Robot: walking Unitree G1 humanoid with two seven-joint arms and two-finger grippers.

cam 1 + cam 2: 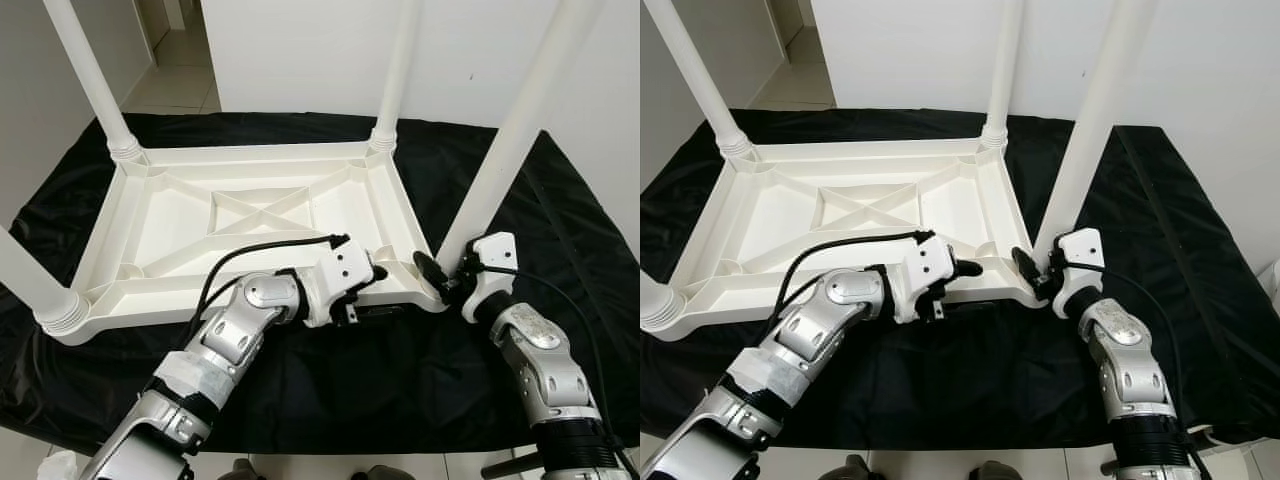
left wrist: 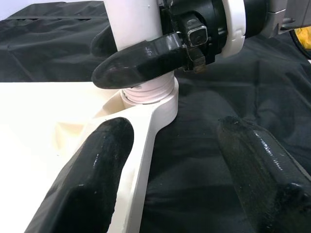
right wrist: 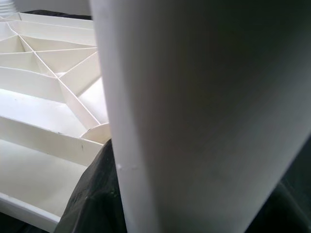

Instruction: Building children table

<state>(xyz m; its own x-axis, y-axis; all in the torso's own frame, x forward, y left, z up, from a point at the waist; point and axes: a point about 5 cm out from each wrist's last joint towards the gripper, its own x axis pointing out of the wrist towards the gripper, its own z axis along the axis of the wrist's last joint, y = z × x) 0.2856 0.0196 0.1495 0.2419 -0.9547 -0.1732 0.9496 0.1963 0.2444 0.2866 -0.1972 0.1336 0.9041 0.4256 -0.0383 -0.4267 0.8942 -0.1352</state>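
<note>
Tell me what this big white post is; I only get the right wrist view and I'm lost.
Observer: It's a table leg, standing in the near right corner of an upturned white table top.
Operator: Is the robot holding it?
Observer: Yes, the right gripper clasps it just above the socket, one finger in front and one behind.
Operator: And the other arm?
Observer: The left gripper is open at the same corner, one finger over the table top's rim and one over the black cloth.
</note>
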